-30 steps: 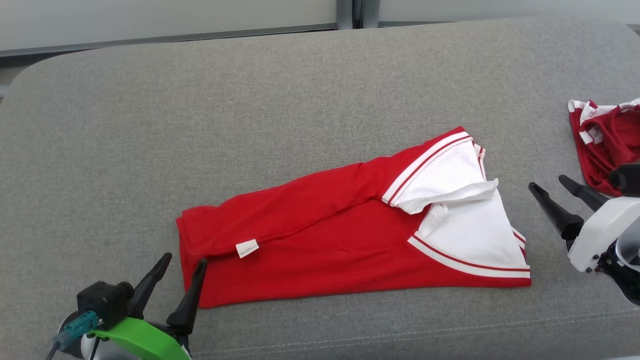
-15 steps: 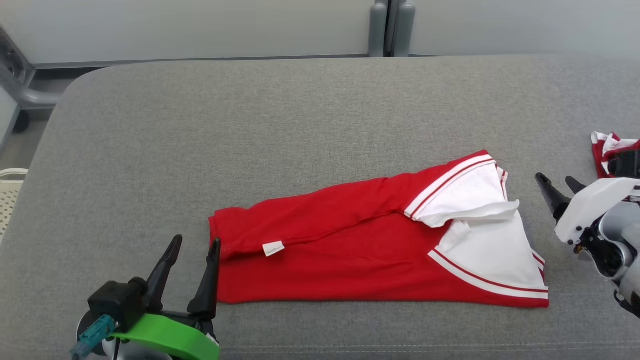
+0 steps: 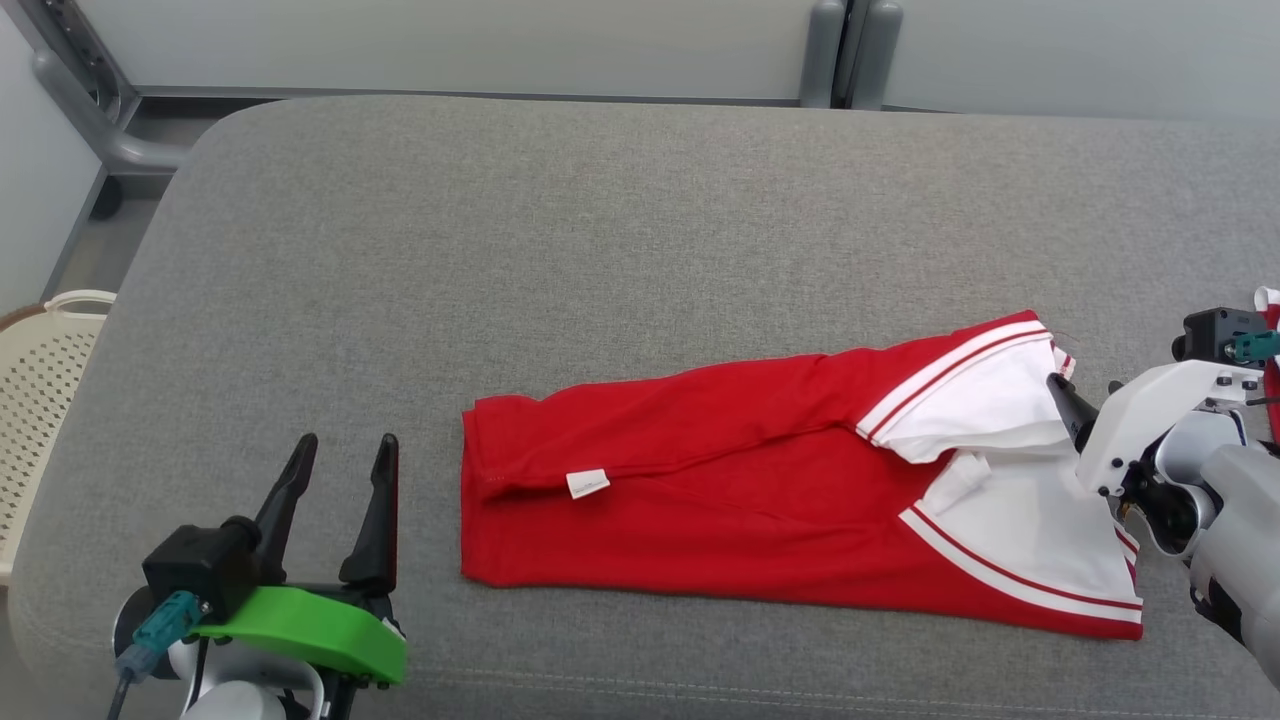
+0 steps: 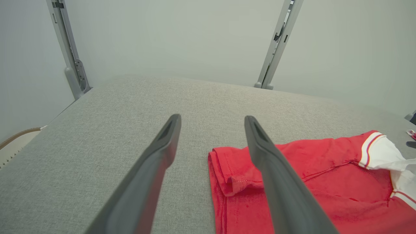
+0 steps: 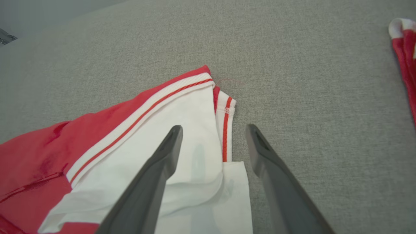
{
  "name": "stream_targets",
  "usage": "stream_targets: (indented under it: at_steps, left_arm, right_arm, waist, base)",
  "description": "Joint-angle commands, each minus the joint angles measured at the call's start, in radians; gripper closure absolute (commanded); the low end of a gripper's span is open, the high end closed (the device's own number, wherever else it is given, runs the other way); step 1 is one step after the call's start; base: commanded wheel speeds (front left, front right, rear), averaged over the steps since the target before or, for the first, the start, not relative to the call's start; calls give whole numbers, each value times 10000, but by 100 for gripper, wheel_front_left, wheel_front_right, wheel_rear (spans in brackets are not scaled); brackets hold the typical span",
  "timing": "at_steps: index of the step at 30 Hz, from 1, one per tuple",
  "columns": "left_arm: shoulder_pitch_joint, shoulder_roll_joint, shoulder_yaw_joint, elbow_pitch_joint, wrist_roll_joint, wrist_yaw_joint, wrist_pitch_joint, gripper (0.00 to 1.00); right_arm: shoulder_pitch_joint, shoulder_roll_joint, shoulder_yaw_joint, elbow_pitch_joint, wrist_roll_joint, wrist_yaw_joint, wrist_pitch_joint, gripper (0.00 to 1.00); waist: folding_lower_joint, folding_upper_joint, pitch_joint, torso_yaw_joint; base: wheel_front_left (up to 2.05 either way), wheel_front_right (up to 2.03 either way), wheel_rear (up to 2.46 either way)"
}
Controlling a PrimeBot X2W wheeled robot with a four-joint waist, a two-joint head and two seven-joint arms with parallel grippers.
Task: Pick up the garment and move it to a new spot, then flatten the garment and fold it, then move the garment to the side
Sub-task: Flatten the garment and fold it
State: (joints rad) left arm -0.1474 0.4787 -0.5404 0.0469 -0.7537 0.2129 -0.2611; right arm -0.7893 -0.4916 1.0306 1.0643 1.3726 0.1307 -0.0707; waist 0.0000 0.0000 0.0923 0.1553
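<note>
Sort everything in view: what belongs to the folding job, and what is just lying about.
Job:
- red and white garment, lying on the grey cushion
- left gripper, open
- right gripper, open over the white end

Lying about:
- second red and white cloth on the right
- cream basket beside the cushion
- grey posts behind

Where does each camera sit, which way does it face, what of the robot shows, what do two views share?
Head: head-mounted, facing down at shirt on cushion; left claw lower left, right claw at right.
Left wrist: along its open claw, toward the shirt's hem.
Right wrist: along its open claw, over the shirt's white end.
Shared: every view has the shirt.
</note>
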Motion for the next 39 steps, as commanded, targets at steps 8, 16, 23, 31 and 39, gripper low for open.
stream_targets:
  at_steps: [8,16,23,31,39]
  left_arm:
    - [-241,-117,291,185,-1,0,-36,0]
    - [-128,-320,475,142,21,-139,-46,0]
    - [-47,-463,664,123,113,-295,-49,0]
    - [-51,-655,744,159,187,-468,-43,0]
    - [-41,-769,827,211,244,-572,-42,0]
  right_arm:
    - [290,250,129,296,-148,-3,50,0]
    - [526,416,297,240,-210,-3,303,0]
    - [619,526,354,168,-195,-1,516,0]
    - [529,868,792,-18,-545,37,1107,0]
    - [389,1274,1257,179,-998,59,1570,68]
  waist:
    - [0,0,202,-123]
    - [0,0,391,-93]
    - [0,0,489,-33]
    - [0,0,557,113]
    - [0,0,561,209]
  base:
    - [0,0,0]
    - [0,0,0]
    - [0,0,0]
    - [0,0,0]
    - [0,0,0]
